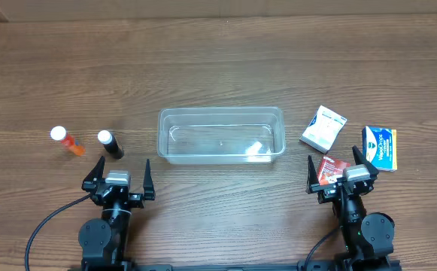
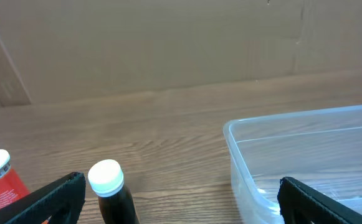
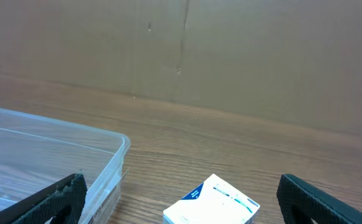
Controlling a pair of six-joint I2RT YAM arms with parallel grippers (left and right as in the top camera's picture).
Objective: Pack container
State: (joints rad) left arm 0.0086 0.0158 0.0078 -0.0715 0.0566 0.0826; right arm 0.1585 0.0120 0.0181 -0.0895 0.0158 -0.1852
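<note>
Both the left claw point(image 1: 119, 179) and right claw point(image 1: 340, 172) gaped wide, empty; a hasty reach could topple the dark bottle point(image 1: 111, 145) just ahead of the left, or shove the light container point(image 1: 220, 111) ahead between them.

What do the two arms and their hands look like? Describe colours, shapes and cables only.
The left arm and right arm are black with rounded joint housings. The left hand and the right hand each carry two black, tapering fingers either side of a light grey block. A black cable curves off from beside each hand.
</note>
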